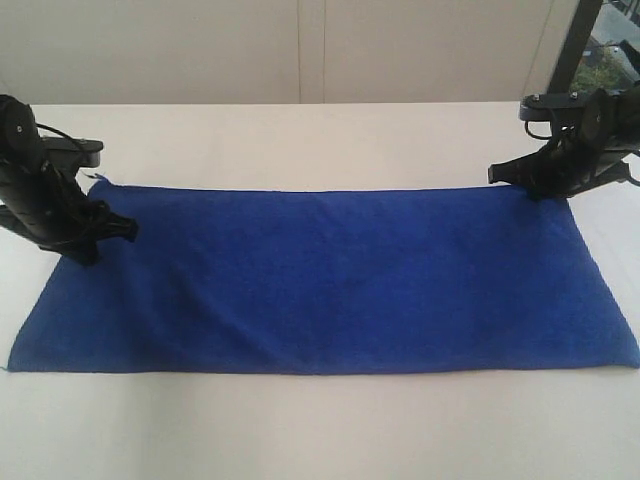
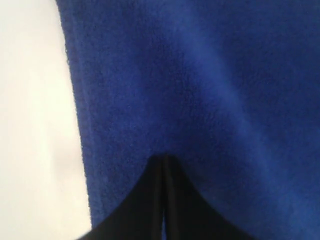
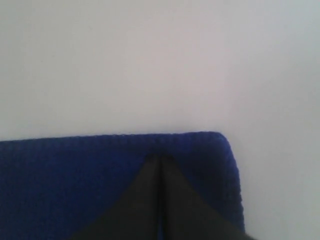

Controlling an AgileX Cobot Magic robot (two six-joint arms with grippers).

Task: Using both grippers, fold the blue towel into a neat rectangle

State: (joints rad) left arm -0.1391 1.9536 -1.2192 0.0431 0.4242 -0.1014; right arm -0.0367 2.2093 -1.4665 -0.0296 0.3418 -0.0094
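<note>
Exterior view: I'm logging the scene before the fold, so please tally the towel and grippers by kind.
Blue towel: 1
Grippers, jaws shut: 2 (left gripper, right gripper)
Total: 3

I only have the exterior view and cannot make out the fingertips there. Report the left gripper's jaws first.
Observer: The left gripper has its jaws shut, tips meeting on the blue towel; whether cloth is caught between them I cannot tell.
Operator: Give me its place against the edge.
Observer: The tips sit inward of the stitched hem, not on it; white table lies past that edge.
Operator: Now the right one.
Observer: The right gripper is shut too, tips just inside the towel's rounded corner.
</note>
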